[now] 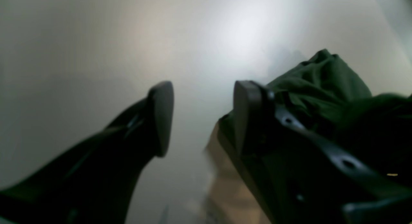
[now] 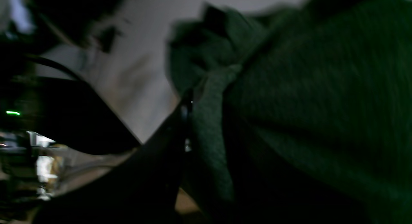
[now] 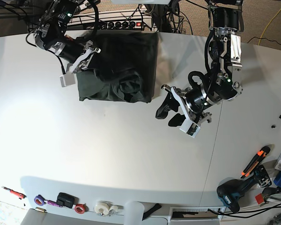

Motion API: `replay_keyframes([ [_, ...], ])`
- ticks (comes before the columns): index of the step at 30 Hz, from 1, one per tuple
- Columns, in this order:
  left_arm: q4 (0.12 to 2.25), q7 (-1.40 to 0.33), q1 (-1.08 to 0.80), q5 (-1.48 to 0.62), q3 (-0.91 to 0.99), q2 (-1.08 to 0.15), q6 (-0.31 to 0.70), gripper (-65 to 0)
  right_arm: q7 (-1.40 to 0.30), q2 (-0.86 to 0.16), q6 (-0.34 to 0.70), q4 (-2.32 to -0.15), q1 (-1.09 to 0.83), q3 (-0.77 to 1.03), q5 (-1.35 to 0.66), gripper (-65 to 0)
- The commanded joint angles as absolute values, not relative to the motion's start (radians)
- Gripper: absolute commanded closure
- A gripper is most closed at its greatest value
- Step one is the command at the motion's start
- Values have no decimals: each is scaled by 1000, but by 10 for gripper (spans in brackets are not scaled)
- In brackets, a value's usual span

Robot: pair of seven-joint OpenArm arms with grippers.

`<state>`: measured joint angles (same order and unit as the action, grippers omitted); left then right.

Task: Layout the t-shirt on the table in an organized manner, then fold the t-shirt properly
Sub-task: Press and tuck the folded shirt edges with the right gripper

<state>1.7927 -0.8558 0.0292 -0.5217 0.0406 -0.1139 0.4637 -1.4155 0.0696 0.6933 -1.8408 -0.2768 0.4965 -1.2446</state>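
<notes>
The dark green t-shirt (image 3: 119,65) lies bunched in a rough rectangle at the back of the white table (image 3: 107,154). My right gripper (image 3: 82,75) is at the shirt's left edge, shut on a fold of the t-shirt (image 2: 212,98), whose knit fills most of the right wrist view. My left gripper (image 3: 168,114) hovers just right of the shirt's front right corner, open, with nothing between its fingers (image 1: 162,117). In the left wrist view the crumpled t-shirt (image 1: 325,82) sits beyond the right-hand finger, with bare table (image 1: 96,50) ahead.
A power strip (image 3: 124,24) and cables run along the table's back edge. Tape rolls (image 3: 103,207) and small tools line the front edge. A drill (image 3: 234,194) and an orange-handled tool (image 3: 255,161) lie at the front right. A thin seam (image 3: 215,140) crosses the tabletop.
</notes>
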Motion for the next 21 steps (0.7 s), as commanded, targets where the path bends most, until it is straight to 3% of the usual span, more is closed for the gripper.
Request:
replay_keyframes([
  [1, 1812, -830, 47, -543, 42, -114, 468, -305, -1396, 64, 698, -1859, -271, 496, -1301, 0],
  [15, 1812, -830, 47, -543, 42, -114, 468, -305, -1396, 64, 698, -1859, -271, 496, -1380, -9],
  [19, 1812, -830, 47, -543, 42, -114, 468, -305, -1396, 64, 698, -1859, -271, 496, -1380, -170],
  [21, 1812, -830, 47, -543, 42, -114, 468, -305, -1396, 64, 698, -1859, -271, 496, -1379, -192],
])
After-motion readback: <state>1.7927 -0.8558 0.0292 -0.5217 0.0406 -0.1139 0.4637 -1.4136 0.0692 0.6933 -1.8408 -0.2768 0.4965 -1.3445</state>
